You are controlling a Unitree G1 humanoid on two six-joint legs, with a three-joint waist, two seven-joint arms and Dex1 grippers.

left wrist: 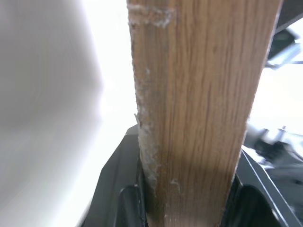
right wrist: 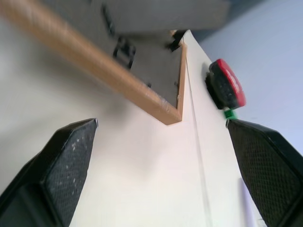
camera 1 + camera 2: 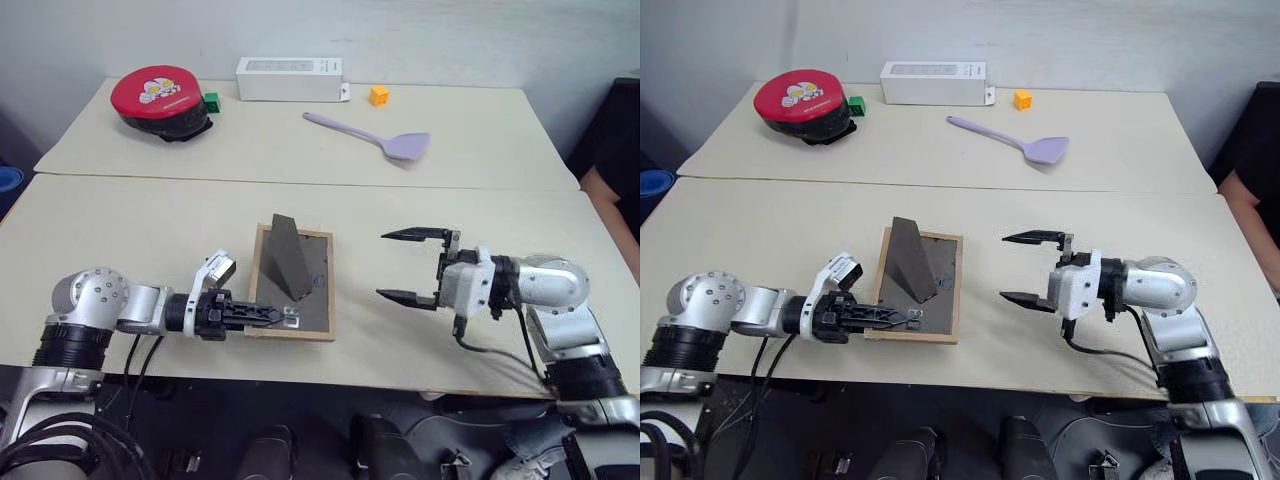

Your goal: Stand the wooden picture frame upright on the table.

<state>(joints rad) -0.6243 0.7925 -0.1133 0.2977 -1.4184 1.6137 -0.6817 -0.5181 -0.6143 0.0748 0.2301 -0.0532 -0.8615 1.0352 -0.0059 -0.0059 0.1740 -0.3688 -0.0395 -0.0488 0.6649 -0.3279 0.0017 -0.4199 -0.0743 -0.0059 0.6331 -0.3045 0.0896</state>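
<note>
The wooden picture frame is held face down above the table near its front edge. Its dark grey back panel faces up and the fold-out stand sticks up from it. My left gripper reaches in from the left and is shut on the frame's left edge. In the left wrist view the light wood rim runs between its black fingers. My right gripper hovers open just right of the frame, pointing at it, with nothing between its fingers. The frame's corner lies ahead of them.
On the far half of the table, beyond the seam, sit a red round lid, a green block, a white oblong box, an orange cube and a purple spatula. A person's arm shows at the right edge.
</note>
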